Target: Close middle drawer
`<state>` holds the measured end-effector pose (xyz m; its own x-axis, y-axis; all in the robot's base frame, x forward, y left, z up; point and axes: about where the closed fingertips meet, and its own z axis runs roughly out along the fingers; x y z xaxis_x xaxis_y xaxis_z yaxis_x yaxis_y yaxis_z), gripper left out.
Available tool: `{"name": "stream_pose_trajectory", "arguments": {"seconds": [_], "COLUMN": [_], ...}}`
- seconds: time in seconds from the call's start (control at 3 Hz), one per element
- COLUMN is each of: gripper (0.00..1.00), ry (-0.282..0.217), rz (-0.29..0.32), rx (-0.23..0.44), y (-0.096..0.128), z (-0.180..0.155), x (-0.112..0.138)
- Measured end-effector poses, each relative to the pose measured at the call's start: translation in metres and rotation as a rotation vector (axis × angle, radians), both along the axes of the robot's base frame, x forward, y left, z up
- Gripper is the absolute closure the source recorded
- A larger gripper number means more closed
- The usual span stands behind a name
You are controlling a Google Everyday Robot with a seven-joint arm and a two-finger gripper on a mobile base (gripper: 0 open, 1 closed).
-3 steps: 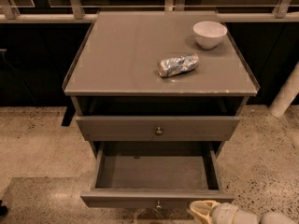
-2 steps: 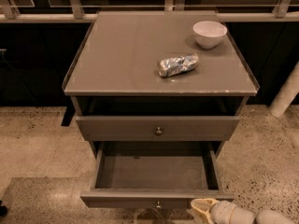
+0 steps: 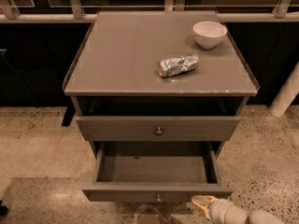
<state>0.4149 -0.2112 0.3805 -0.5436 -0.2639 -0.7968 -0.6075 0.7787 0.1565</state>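
The middle drawer (image 3: 154, 170) is pulled far out of the grey cabinet; its plain grey box is empty. Its flat front panel (image 3: 117, 193) carries a small round knob (image 3: 159, 198) at the centre. My gripper (image 3: 202, 203) shows as a cream tip at the bottom edge. It sits just below the right end of that front panel, close to it or touching it. The white arm (image 3: 238, 214) trails off to the right. Above, another grey drawer front (image 3: 117, 128) with its own knob (image 3: 159, 131) stands slightly out.
On the cabinet top (image 3: 121, 55) lie a white bowl (image 3: 210, 33) at the back right and a crumpled foil bag (image 3: 178, 65) in the middle. A speckled floor (image 3: 37, 143) surrounds the cabinet. A white post (image 3: 286, 97) stands at the right, a railing behind.
The gripper has moved down toward the lower right of the open drawer's front. The drawer has been pushed in slightly.
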Motion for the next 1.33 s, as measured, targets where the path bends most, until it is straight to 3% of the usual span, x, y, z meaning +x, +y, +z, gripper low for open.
{"name": "stream_pose_trajectory", "arguments": {"seconds": [0.33, 1.0, 1.33], "gripper": [1.00, 1.00, 1.00], "ry": [-0.033, -0.096, -0.113], "rz": [-0.010, 0.070, 0.099], "rx": [0.002, 0.014, 0.009], "y": [0.004, 0.028, 0.035], "z": [-0.011, -0.015, -0.013], "x": [0.033, 0.108, 0.131]}}
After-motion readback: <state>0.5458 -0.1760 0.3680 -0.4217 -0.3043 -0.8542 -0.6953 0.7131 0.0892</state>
